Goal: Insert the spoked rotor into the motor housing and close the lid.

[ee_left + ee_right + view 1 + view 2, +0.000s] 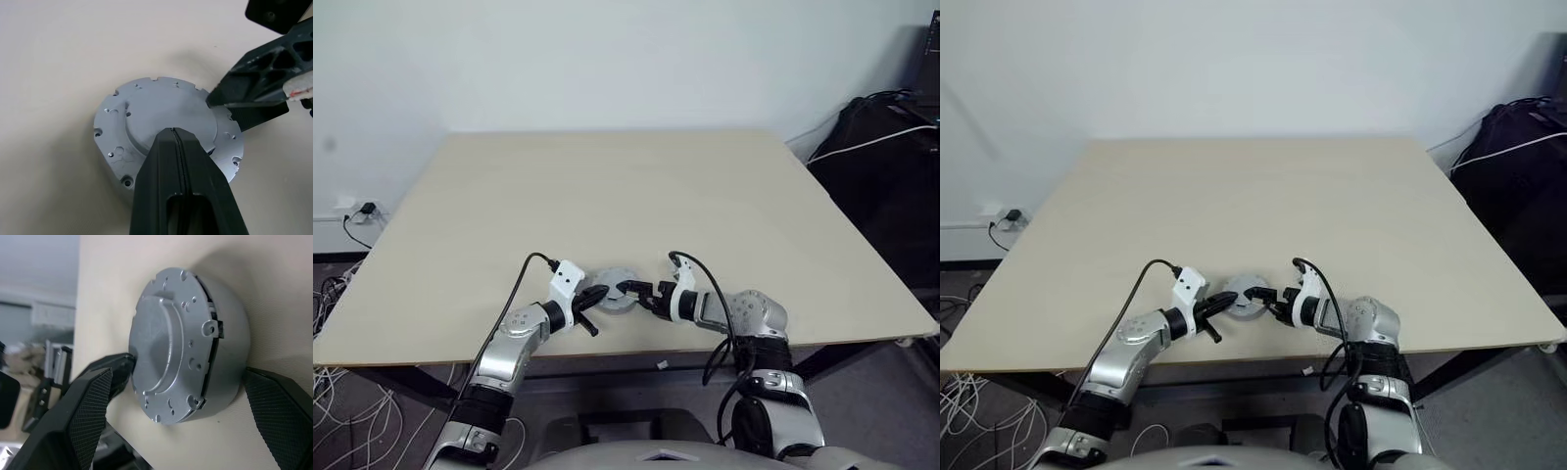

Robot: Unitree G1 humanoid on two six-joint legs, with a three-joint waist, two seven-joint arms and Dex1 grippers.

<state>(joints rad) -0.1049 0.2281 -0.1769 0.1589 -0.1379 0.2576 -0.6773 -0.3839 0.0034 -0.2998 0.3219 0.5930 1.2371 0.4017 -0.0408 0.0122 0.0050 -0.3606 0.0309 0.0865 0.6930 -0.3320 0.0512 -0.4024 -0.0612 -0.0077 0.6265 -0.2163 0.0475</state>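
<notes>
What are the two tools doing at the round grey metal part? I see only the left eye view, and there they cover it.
Observer: In the left wrist view, the left tool is shut, with its tip over the raised middle of the flat round grey metal lid.
Operator: And the right tool?
Observer: The right wrist view shows the right tool open, with one finger on each side of the round grey metal body.
Operator: Is the lid on the body?
Observer: Yes, it lies on top. A thin dark gap shows along part of the seam.
</notes>
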